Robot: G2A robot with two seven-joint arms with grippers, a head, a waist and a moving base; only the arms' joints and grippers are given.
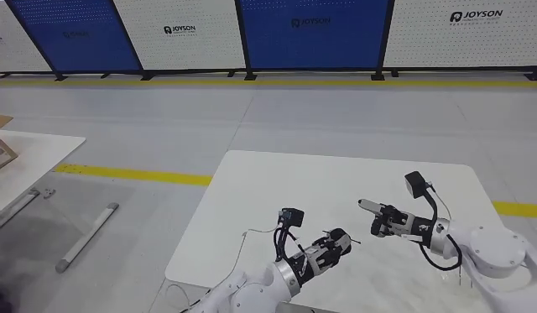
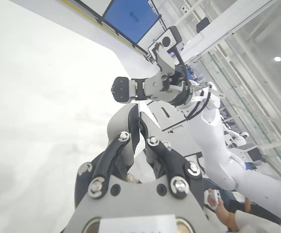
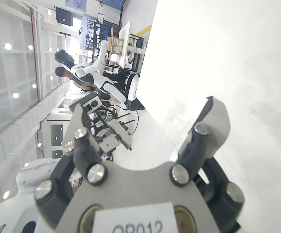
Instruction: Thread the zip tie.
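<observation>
A thin black zip tie point(image 2: 138, 105) sticks straight out from between the fingers of my left gripper point(image 2: 137, 116), which is shut on it. The tie's free end comes close to the black-padded finger point(image 2: 121, 92) of my right gripper; whether they touch I cannot tell. From above, the left gripper point(image 1: 340, 239) hangs over the table's near middle. The right gripper point(image 1: 373, 216) faces it a short way to the right. In the right wrist view the right gripper point(image 3: 145, 115) is open, with its fingers wide apart and nothing between them.
The white table point(image 1: 336, 179) is bare around both arms, and its near edge lies close below the left arm. A second white table point(image 1: 33, 158) stands off to the left. Blue and white panels point(image 1: 310, 23) line the back.
</observation>
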